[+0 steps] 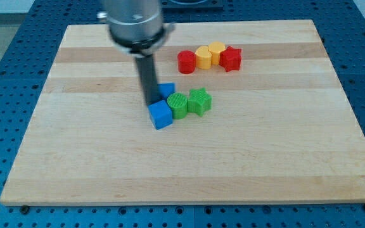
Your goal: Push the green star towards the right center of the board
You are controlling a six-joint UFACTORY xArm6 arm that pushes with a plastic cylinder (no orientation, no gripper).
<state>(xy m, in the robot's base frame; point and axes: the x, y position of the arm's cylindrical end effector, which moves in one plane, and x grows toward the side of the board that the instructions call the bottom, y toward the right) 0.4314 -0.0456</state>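
A: Where is the green star-shaped block [199, 101] now?

B: It lies a little above the middle of the frame, on the pale wooden desk [246, 164]. On its left side it touches a round ribbed green block [179, 105], and left of that one is a blue cube [160, 115]. These three make a short row.

A: And my tip [153, 103]?

B: The dark rod comes down from the grey metal cylinder [135, 22] at the upper middle of the frame. Its end stands just above the blue cube, at the left end of the row. A second blue block [168, 89] shows partly behind the rod; its shape I cannot tell.

A: Is there a claw, open or shut?

B: No claw shows, only the rod.

A: Other blocks?

B: In the upper right part of the frame there is another row, well apart from the star: a red round block [186, 62], two yellow blocks [203, 57] [217, 52], and a red star-like block [231, 59].
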